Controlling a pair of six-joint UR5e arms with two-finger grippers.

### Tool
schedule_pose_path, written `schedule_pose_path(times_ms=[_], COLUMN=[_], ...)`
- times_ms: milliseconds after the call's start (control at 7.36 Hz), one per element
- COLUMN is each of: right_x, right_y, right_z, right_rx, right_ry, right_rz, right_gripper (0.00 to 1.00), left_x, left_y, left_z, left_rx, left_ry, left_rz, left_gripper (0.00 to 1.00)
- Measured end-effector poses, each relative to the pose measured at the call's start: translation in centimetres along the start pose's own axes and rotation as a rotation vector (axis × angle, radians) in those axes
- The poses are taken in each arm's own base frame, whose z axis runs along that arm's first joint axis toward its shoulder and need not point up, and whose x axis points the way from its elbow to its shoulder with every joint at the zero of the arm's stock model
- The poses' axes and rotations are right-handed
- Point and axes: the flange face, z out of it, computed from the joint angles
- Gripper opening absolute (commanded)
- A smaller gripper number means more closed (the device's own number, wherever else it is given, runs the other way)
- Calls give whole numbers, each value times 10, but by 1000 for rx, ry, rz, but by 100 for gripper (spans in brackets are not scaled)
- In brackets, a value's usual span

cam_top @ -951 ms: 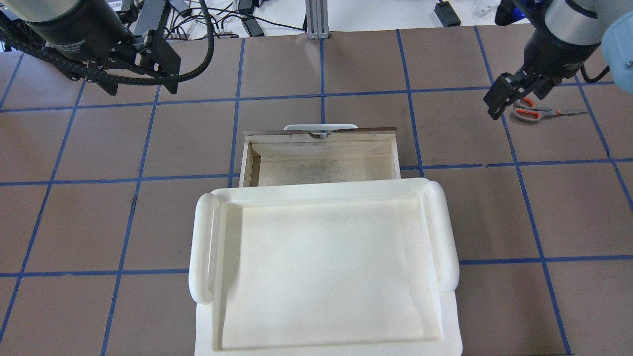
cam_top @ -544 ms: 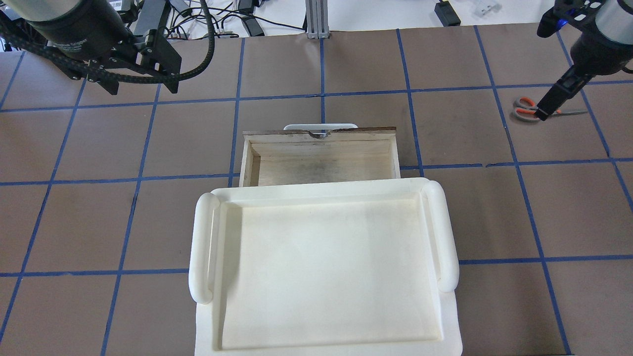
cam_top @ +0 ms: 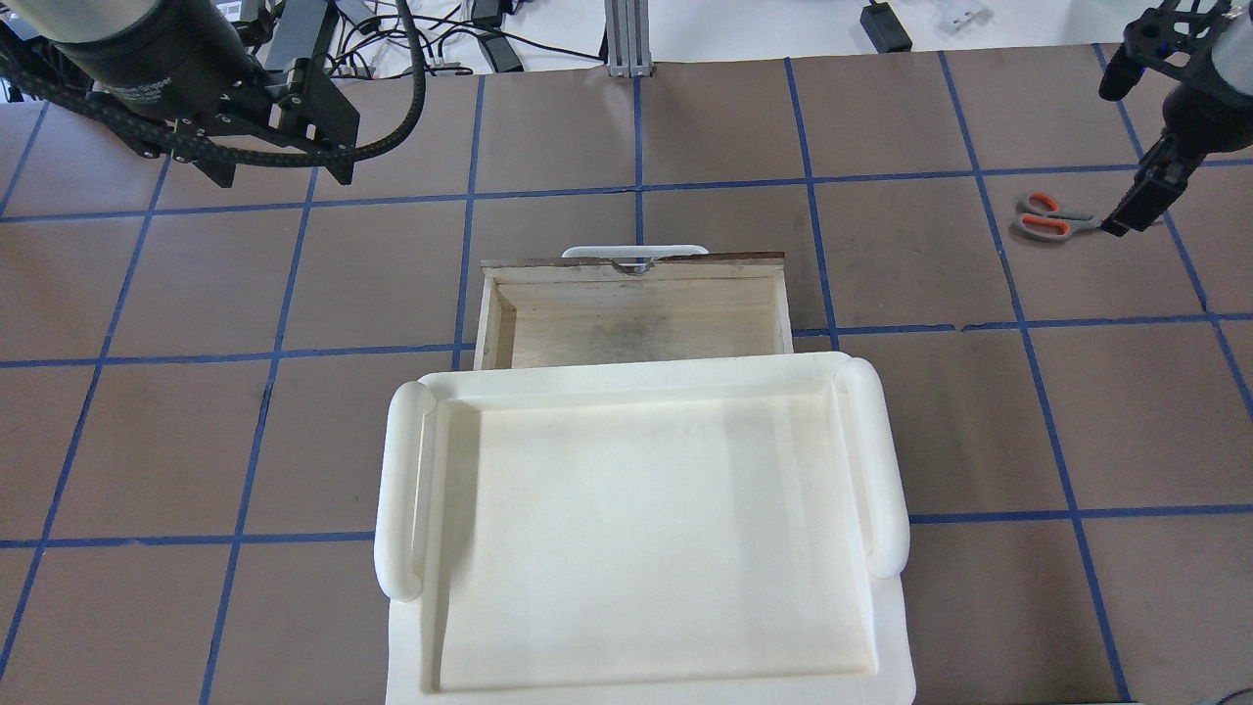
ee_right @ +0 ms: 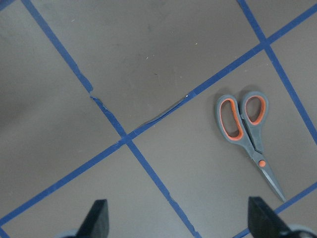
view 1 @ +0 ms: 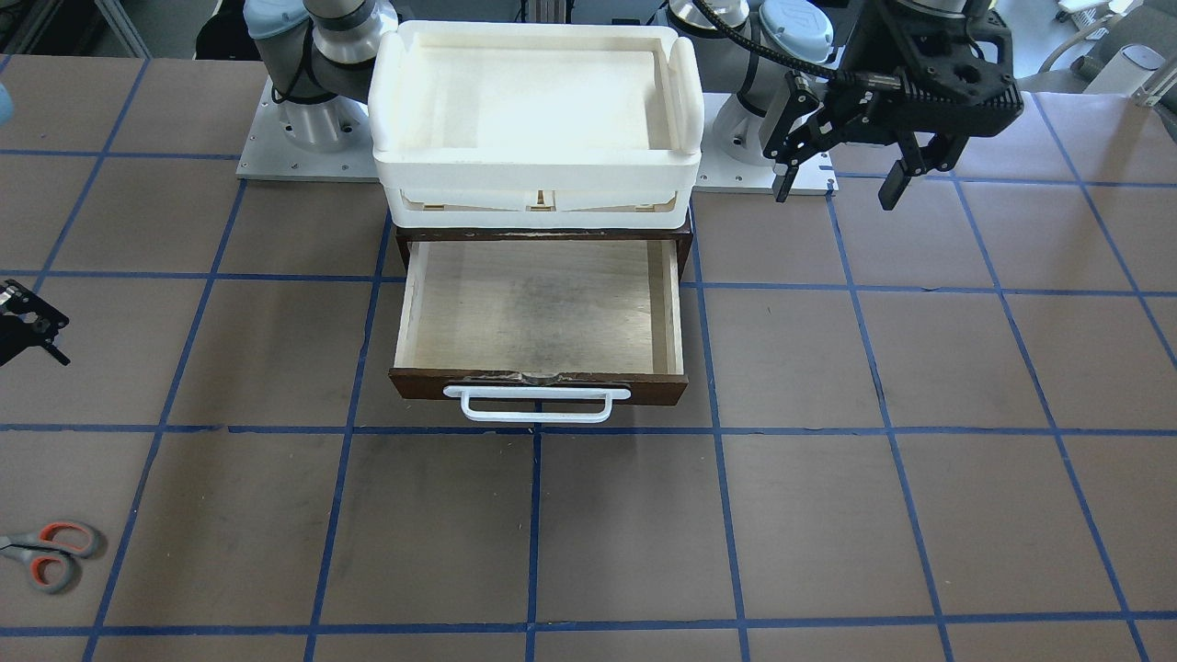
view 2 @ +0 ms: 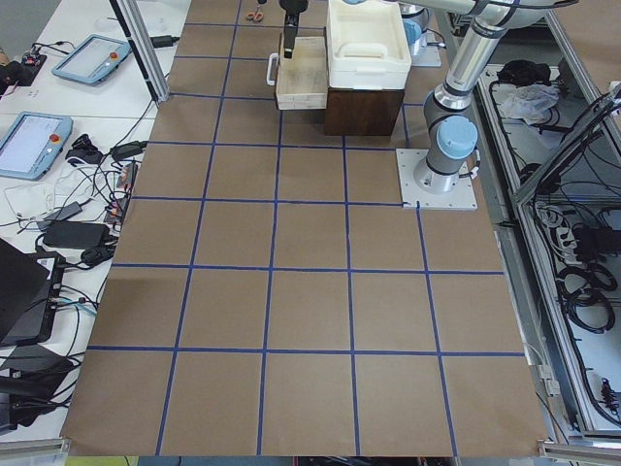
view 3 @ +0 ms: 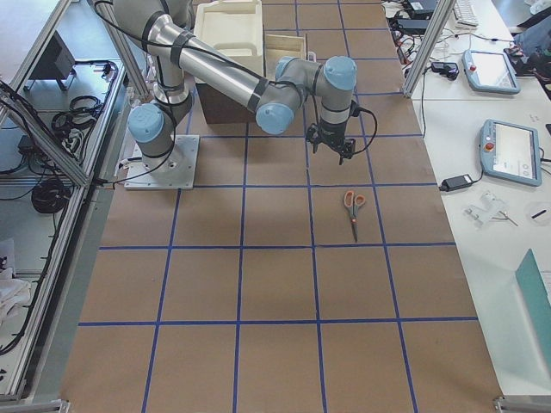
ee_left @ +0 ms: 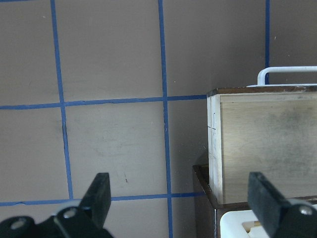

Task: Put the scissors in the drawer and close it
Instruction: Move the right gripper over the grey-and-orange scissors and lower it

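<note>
Fixed views I have: one overhead behind the robot, facing forward and down; one across the table (view 1: pixel 828 515), facing back at the robot, steeply down; both mid-range, sharing the drawer (cam_top: pixel 636 328) and the scissors (cam_top: pixel 1047 217). Two end cameras, high and far, look along the table from opposite ends. Wrist views I have: both close, looking straight down; left over the drawer's corner, right over the scissors.
</note>
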Motion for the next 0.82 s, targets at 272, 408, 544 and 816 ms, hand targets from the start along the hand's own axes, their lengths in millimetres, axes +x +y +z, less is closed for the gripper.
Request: schedule_pose_path(times_ms=[272,408,544,816], right_x=[23,35,44,61], right_y=[20,24,28,34], right_z=[34,52,70,101], right_rx=[-2,-3,-3,8], right_ry=[6,23,30,22], right_rz=[-117,-195,-255,-351], right_gripper=[99,100,100,99], left_x=[0,0,0,0], left_y=[0,1,1,0], left_z=[-1,-1,-1,0], left_rx=[1,2,2,1], left_ry=[0,0,0,0], left_rz=[0,0,1,1], left_gripper=[100,100,100,100])
